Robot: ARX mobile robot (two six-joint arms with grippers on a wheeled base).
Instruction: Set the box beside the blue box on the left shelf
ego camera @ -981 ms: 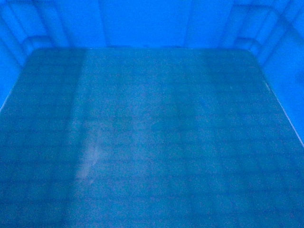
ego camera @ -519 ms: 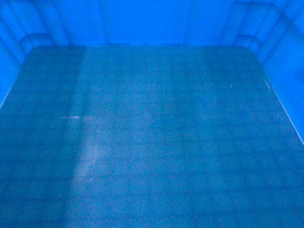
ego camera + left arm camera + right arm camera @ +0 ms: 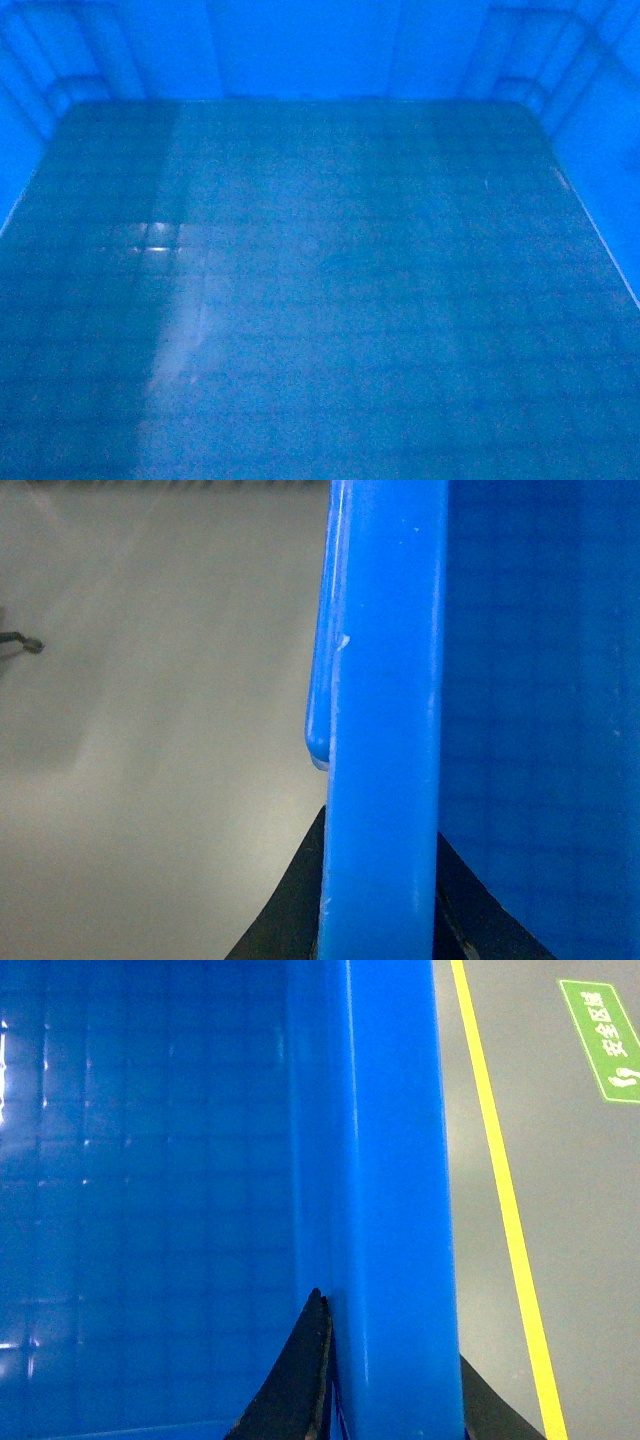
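Observation:
The box (image 3: 320, 280) fills the whole head view: bright-blue walls at the top and sides, a darker grid-patterned floor below. My left gripper (image 3: 382, 880) is shut on the box's left rim (image 3: 385, 700), one black finger on each side of it. My right gripper (image 3: 392, 1365) is shut on the right rim (image 3: 395, 1160) in the same way, with one finger (image 3: 300, 1370) inside the box. The grid floor (image 3: 150, 1190) shows in the right wrist view. The left shelf and the other blue box are out of view.
Pale grey floor (image 3: 150, 760) lies beneath the box's left side. On the right, darker grey floor carries a yellow line (image 3: 505, 1200) and a green floor sign (image 3: 600, 1025).
The box floor's light reflections have shifted; a bright patch now shows at mid-left of the head view. The box stays framed almost the same.

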